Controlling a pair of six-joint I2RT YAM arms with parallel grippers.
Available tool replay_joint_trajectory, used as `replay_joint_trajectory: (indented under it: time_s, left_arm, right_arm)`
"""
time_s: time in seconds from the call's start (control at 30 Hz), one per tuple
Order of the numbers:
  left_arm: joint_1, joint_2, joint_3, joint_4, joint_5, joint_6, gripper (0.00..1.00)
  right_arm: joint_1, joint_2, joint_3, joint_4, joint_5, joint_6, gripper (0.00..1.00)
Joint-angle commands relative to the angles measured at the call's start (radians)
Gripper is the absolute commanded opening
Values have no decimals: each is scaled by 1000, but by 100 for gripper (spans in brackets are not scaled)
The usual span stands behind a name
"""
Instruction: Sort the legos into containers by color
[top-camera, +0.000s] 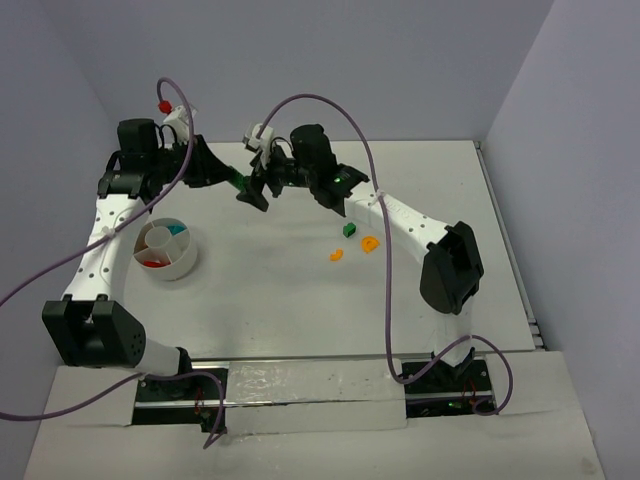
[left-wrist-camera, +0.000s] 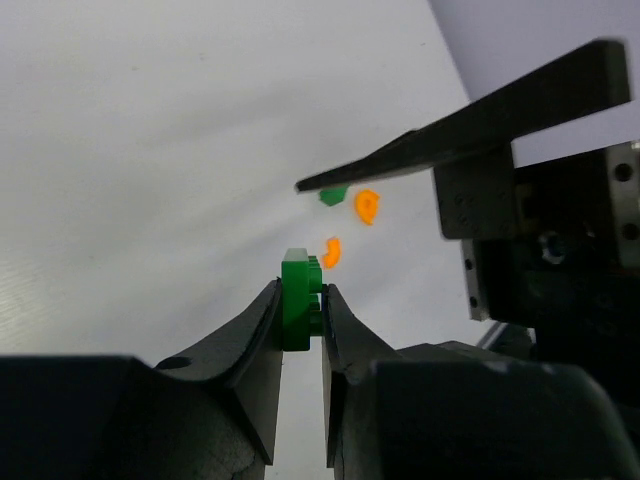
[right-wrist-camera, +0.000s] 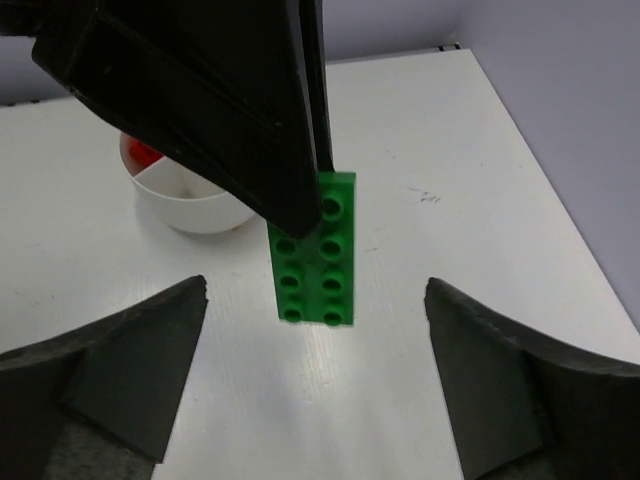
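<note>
My left gripper (top-camera: 230, 177) is shut on a green rectangular lego (top-camera: 239, 183) and holds it above the table at the back. In the left wrist view the lego (left-wrist-camera: 297, 297) stands clamped between the fingertips. My right gripper (top-camera: 262, 190) is open right beside it. In the right wrist view its wide-apart fingers (right-wrist-camera: 130, 360) flank the hanging green lego (right-wrist-camera: 315, 260) without touching it. The white divided bowl (top-camera: 185, 262) stands at the left with a red piece (top-camera: 152, 262) and a cyan piece (top-camera: 176, 228) in separate compartments. A small green lego (top-camera: 348, 229) and two orange curved legos (top-camera: 370, 242) (top-camera: 335, 255) lie on the table.
The left gripper's black finger (right-wrist-camera: 230, 100) fills the upper left of the right wrist view. The bowl (right-wrist-camera: 190, 205) shows behind it. The table's right edge (top-camera: 510, 260) meets the wall.
</note>
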Motion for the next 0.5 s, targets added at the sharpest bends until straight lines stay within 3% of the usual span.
replay_joint_trajectory:
  time_s: [0.0, 0.23, 0.47]
  left_arm:
    - [-3, -73, 14, -98, -171, 139, 0]
    - [-1, -166, -79, -301, -430, 342, 0]
    - [11, -202, -150, -363, -593, 346, 0]
  right_arm:
    - [-3, -62, -5, -9, 66, 10, 100]
    - [-82, -90, -79, -50, 92, 51, 100]
    - [-156, -66, -75, -98, 113, 81, 100]
